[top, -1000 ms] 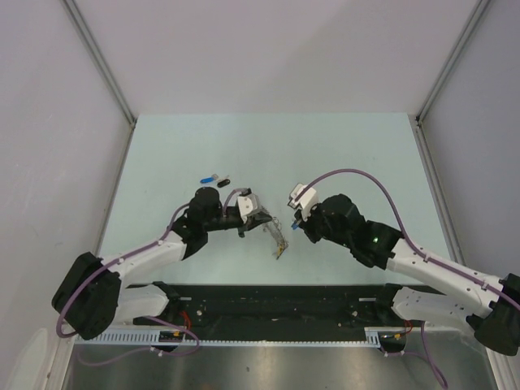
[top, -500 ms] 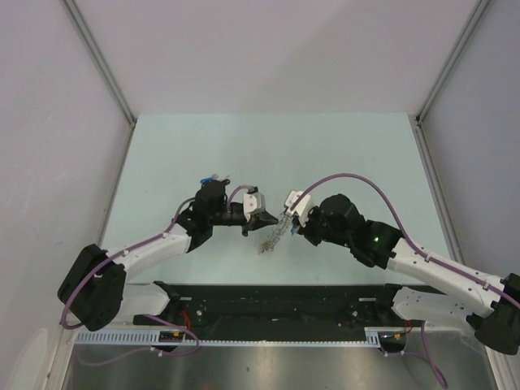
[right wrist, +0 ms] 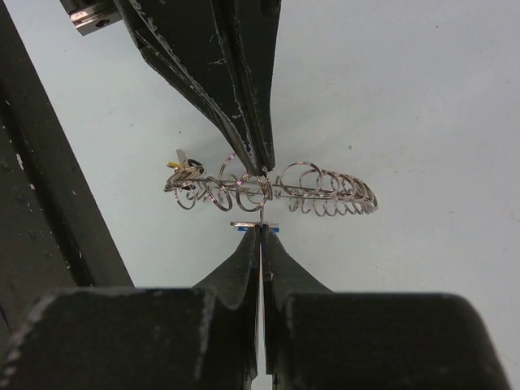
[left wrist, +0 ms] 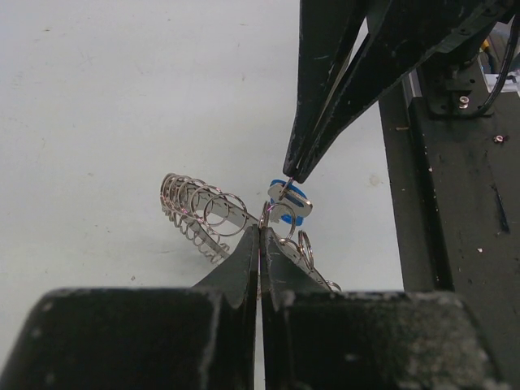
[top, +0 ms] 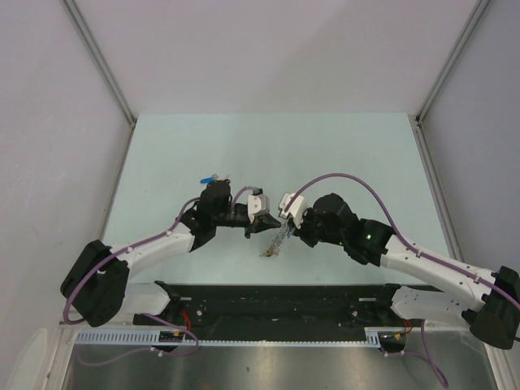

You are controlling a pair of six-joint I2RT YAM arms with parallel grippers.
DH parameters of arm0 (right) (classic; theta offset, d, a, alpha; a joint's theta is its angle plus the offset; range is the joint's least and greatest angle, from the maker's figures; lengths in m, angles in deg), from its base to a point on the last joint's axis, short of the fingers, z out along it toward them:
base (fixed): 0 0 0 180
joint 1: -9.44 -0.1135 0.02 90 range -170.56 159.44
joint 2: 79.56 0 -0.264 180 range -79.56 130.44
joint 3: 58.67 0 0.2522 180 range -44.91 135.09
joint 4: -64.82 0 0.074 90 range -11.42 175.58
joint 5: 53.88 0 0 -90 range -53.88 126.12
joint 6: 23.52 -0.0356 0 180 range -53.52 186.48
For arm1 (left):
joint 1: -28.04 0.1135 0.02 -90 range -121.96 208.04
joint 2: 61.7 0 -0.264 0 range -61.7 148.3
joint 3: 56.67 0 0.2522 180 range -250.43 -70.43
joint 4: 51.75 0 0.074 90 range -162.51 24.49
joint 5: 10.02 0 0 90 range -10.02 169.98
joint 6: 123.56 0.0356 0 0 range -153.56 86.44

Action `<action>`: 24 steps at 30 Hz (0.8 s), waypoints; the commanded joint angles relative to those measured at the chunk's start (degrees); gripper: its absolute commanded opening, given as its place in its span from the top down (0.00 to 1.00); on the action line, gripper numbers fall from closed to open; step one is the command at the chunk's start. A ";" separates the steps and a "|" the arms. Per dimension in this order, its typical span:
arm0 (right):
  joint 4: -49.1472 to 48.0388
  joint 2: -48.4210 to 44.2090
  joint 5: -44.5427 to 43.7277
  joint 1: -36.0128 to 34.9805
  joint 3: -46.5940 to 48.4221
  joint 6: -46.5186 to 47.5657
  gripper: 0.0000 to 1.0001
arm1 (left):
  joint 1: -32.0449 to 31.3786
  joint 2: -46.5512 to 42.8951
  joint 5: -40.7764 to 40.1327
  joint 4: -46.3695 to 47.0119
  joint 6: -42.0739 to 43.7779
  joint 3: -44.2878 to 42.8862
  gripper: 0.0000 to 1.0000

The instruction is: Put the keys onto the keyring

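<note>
The keyring (left wrist: 201,208), a silver band fringed with wire loops, hangs above the table between both arms. My left gripper (left wrist: 260,231) is shut on one of its loops. My right gripper (right wrist: 260,231) is shut on a blue-headed key (right wrist: 244,229), held edge-on just under the ring and touching a loop. In the left wrist view that blue key (left wrist: 293,203) sits below the right fingers (left wrist: 313,122). A yellow key and a black key (right wrist: 182,171) hang at one end of the keyring (right wrist: 325,192). From above, the left gripper (top: 266,225) and the right gripper (top: 283,218) nearly meet over the ring (top: 274,242).
Another blue key (top: 211,178) lies on the pale green table behind the left wrist. The black base frame (top: 276,296) runs along the near edge, close under the hanging ring. Grey walls close in the table on three sides.
The two grippers have come together: the right one moved left to the ring with its key. The left wrist shifted right and the ring now hangs more steeply.
</note>
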 commanded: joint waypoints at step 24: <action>-2.24 0.20 -0.06 -0.23 2.19 0.80 1.00 | -1.25 0.12 0.19 0.10 1.62 -2.82 1.00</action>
